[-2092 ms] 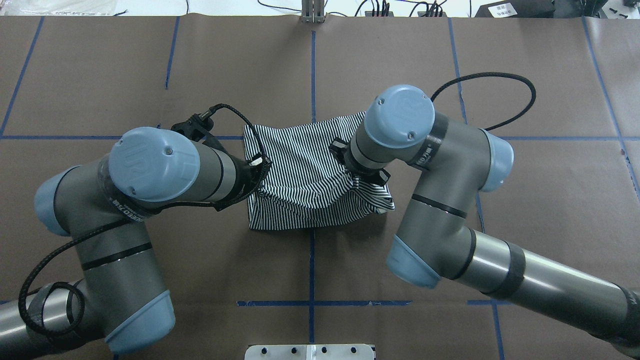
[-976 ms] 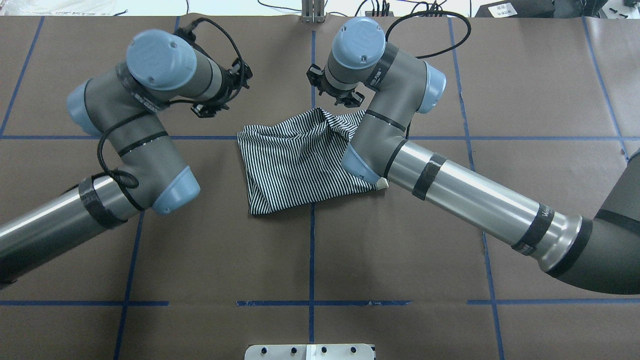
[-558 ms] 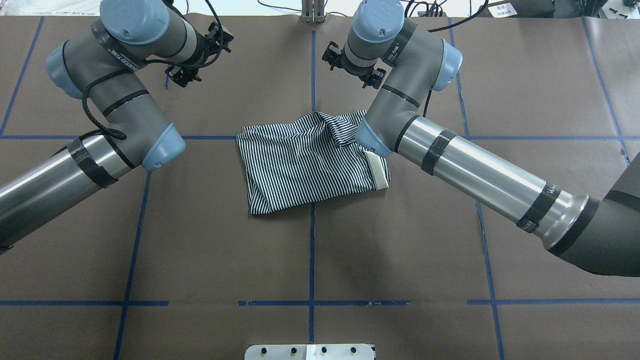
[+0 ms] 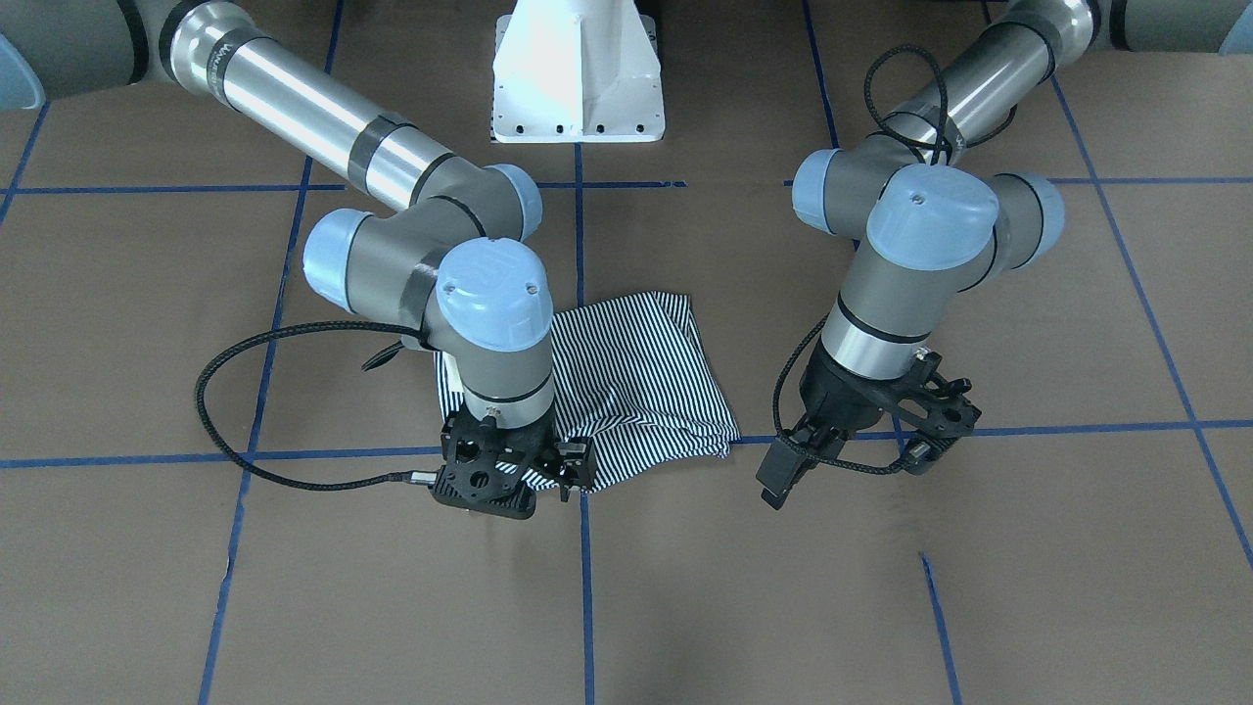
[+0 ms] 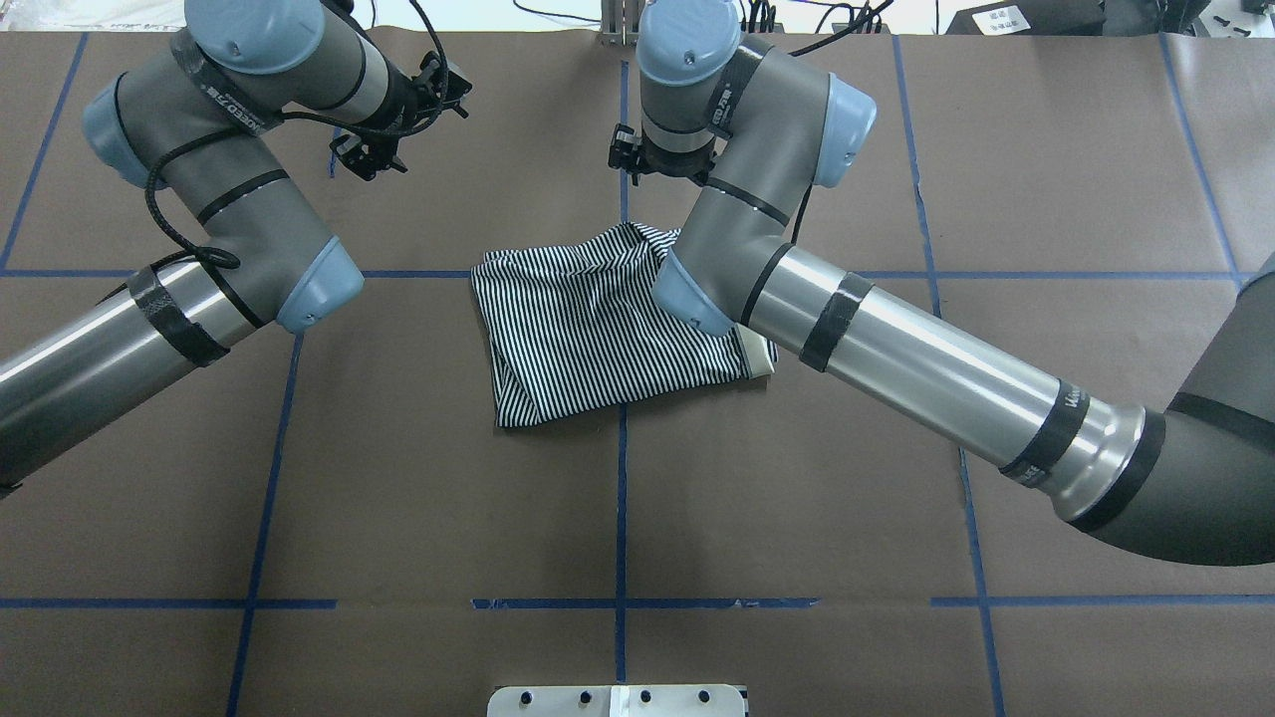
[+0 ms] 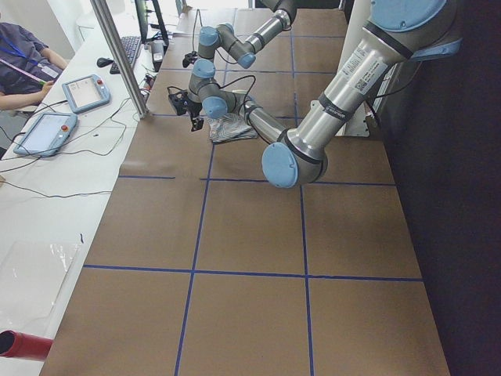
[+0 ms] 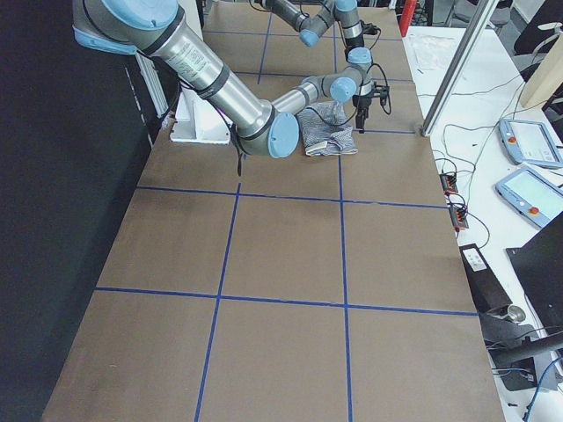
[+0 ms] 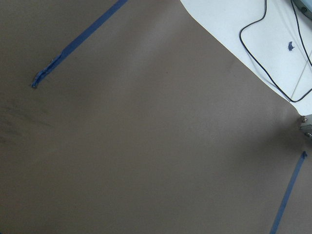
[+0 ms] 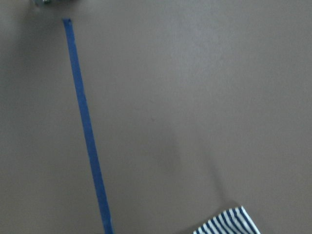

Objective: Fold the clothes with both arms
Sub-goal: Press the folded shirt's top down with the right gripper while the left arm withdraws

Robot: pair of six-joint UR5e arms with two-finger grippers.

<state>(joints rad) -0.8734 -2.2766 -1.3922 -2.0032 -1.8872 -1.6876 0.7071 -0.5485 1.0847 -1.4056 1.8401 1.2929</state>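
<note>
The striped polo shirt (image 5: 598, 319) lies folded in a rough square at the table's middle, a strip of white collar (image 5: 759, 356) showing at its right edge. My left gripper (image 5: 393, 124) hangs over bare paper beyond and left of the shirt (image 4: 646, 382), holding nothing. My right gripper (image 5: 647, 164) hovers just past the shirt's far edge, also holding nothing; a striped corner (image 9: 226, 224) shows at the bottom of the right wrist view. Both grippers (image 4: 861, 446) (image 4: 514, 480) look open.
Brown paper with blue tape lines (image 5: 621, 478) covers the table. The white pedestal base (image 4: 578, 69) stands at the robot's side. A metal post (image 6: 117, 55) rises at the far edge. A seated person and tablets (image 6: 86, 92) are beyond it.
Both grippers let go of the shirt and moved away to the table's far side. In the last half second the right gripper swung left, toward the shirt's far edge.
</note>
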